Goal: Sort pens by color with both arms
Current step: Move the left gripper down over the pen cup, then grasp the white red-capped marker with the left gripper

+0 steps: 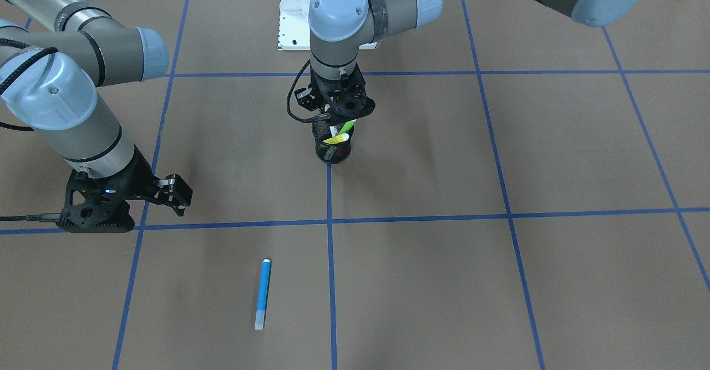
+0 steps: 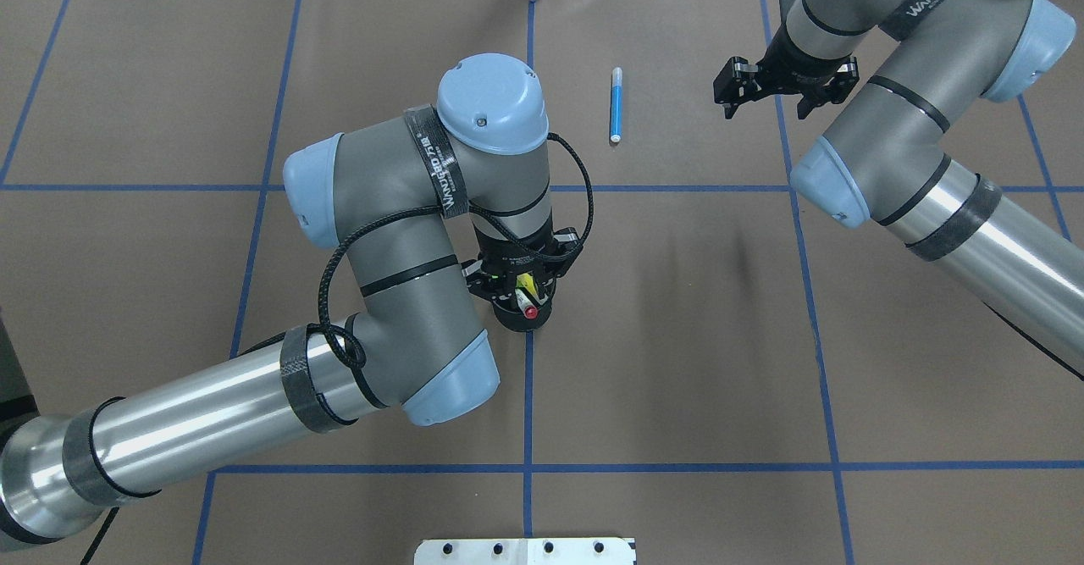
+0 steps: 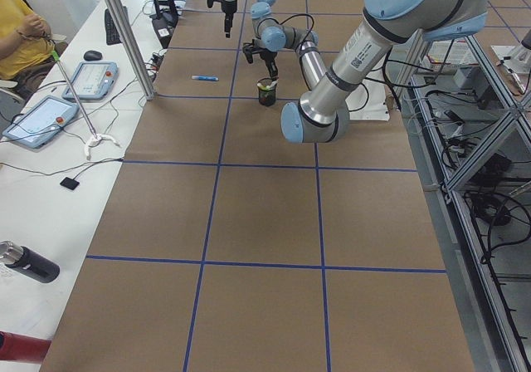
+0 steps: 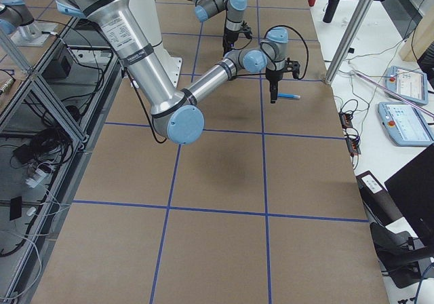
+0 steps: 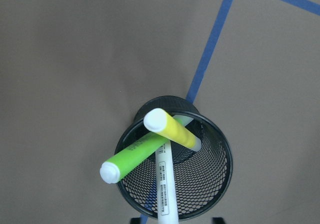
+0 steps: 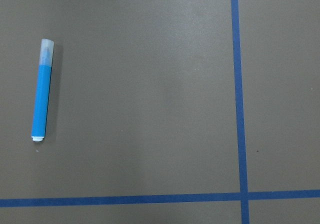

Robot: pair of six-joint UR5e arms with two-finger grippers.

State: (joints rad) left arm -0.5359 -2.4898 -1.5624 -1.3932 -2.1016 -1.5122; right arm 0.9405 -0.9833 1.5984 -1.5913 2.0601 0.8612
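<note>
A black mesh cup [image 1: 333, 151] stands at mid-table on a blue tape line. It holds a green pen [image 5: 135, 156], a yellow pen [image 5: 172, 129] and a white-bodied pen [image 5: 165, 184] whose red cap [image 2: 531, 312] points up. Right above the cup hangs my left gripper [image 1: 339, 116], partly open and closing. Its fingertips [image 5: 216, 219] stand either side of the white pen without touching it. A blue pen [image 2: 616, 105] lies alone on the far side of the table. My right gripper [image 2: 777, 92] hovers open and empty beside it, about a pen's length off.
Blue tape lines [image 1: 330, 220] divide the brown table into squares. The white pedestal base [image 2: 525, 551] sits at the robot's edge. In the exterior left view a person [image 3: 21, 36], tablets [image 3: 91, 77] and a metal post [image 3: 124, 31] stand along the operators' side bench.
</note>
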